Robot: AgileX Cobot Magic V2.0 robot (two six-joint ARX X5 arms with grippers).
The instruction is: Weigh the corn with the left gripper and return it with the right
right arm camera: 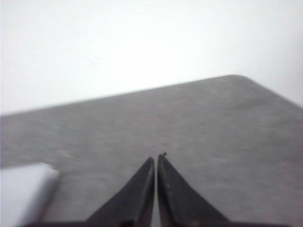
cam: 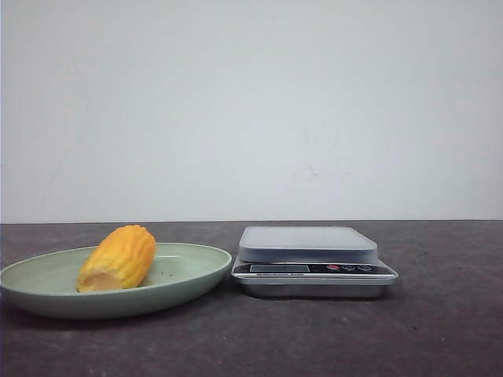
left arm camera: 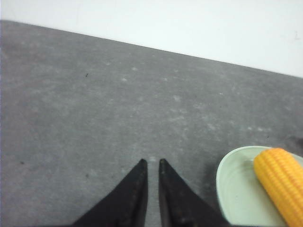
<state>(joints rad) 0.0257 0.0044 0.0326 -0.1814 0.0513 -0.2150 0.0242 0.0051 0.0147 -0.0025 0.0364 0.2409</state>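
Observation:
The corn (cam: 118, 258), a stubby yellow-orange cob with a pale cut end facing front, lies on a pale green plate (cam: 192, 271) at the left of the table. A silver kitchen scale (cam: 310, 259) with a grey platform stands right of the plate, nothing on it. Neither gripper shows in the front view. In the left wrist view my left gripper (left arm camera: 152, 163) hangs over bare table, jaws nearly together and empty, with the corn (left arm camera: 281, 182) and plate (left arm camera: 236, 189) off to one side. My right gripper (right arm camera: 156, 158) is shut and empty over bare table.
The table is dark grey with a white wall behind it. A pale corner of the scale (right arm camera: 23, 189) shows beside my right gripper. The table's rounded far corner (right arm camera: 236, 76) is in the right wrist view.

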